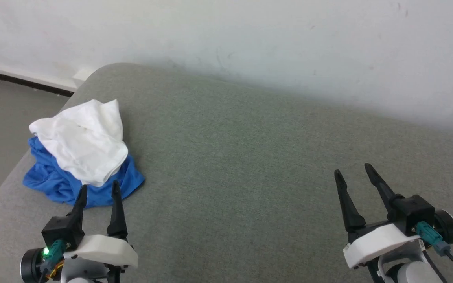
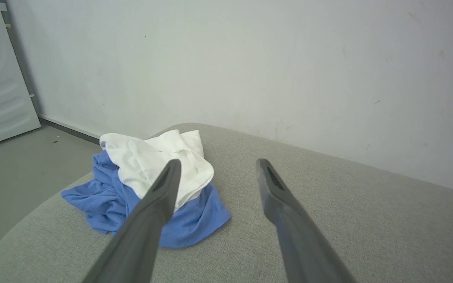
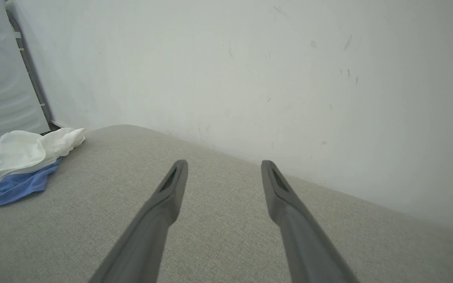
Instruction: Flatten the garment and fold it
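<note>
Left pincer [image 1: 99,186] stands wide and empty, its tips just short of the garment [image 1: 85,145], a crumpled heap, white over blue, near the left end of the grey padded bench [image 1: 250,157]. Right pincer [image 1: 352,169], equally wide and empty, is well apart from it.

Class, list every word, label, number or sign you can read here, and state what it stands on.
None can be read. The crumpled white and blue garment on the grey fabric surface shows no lettering as it lies; the white wall bears only scuffs.
</note>
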Robot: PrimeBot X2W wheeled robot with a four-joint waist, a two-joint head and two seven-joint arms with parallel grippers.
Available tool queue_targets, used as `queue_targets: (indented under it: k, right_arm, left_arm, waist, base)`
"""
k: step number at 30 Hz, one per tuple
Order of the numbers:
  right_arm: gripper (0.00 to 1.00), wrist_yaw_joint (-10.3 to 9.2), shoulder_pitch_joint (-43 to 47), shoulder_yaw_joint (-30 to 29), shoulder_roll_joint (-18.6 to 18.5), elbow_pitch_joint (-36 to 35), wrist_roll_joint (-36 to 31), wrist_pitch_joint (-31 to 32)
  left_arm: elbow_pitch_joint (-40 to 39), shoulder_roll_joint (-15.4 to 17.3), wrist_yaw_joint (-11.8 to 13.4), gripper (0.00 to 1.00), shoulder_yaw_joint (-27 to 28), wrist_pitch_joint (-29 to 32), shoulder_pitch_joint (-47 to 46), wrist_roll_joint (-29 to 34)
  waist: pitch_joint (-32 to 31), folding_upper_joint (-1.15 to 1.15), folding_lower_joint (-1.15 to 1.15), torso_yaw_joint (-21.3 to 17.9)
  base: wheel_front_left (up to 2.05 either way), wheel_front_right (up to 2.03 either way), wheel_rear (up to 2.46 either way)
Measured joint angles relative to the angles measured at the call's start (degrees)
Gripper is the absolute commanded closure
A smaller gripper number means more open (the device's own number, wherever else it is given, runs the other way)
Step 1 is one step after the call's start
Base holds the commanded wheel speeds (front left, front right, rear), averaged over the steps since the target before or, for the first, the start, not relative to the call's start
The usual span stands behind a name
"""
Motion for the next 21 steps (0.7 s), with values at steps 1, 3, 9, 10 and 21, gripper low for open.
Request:
queue_targets:
  k: [1, 3, 9, 10, 21]
  right_arm:
    - [0.00, 0.00, 0.0, 0.0, 0.0, 0.0, 0.0, -0.1]
    - [0.00, 0.00, -0.3, 0.1, 0.0, 0.0, 0.2, -0.1]
    - [0.00, 0.00, -1.0, 0.3, 0.0, 0.1, 0.4, -0.6]
    - [0.00, 0.00, -1.2, 0.2, 0.0, 0.0, 0.2, -0.9]
    - [0.00, 0.01, -3.3, -0.3, 0.0, -1.5, -1.2, -1.2]
  left_arm:
    - [0.2, 0.0, 0.0, 0.00, 0.1, 0.0, 0.0, 0.0]
    - [0.6, 0.0, -0.4, 0.00, 0.3, -0.2, -0.2, -0.3]
    - [2.8, 0.5, -1.6, 0.00, 1.3, -1.0, -4.3, -0.7]
    - [3.3, 0.7, -2.0, 0.00, 1.4, -1.1, -5.4, -0.9]
    - [15.9, 7.0, -4.3, 0.00, 4.3, 3.4, -21.8, -7.6]
  waist:
    - [0.1, 0.00, 0.00, 0.3]
    - [0.4, 0.00, 0.00, 0.9]
    - [1.8, 0.00, 0.00, 2.1]
    - [2.1, 0.00, 0.00, 2.2]
    - [6.5, 0.00, 0.01, 1.8]
  base:
    - [0.00, 0.00, 0.00]
    - [0.00, 0.00, 0.00]
    - [0.00, 0.00, 0.00]
    - [0.00, 0.00, 0.00]
    - [0.00, 0.00, 0.00]
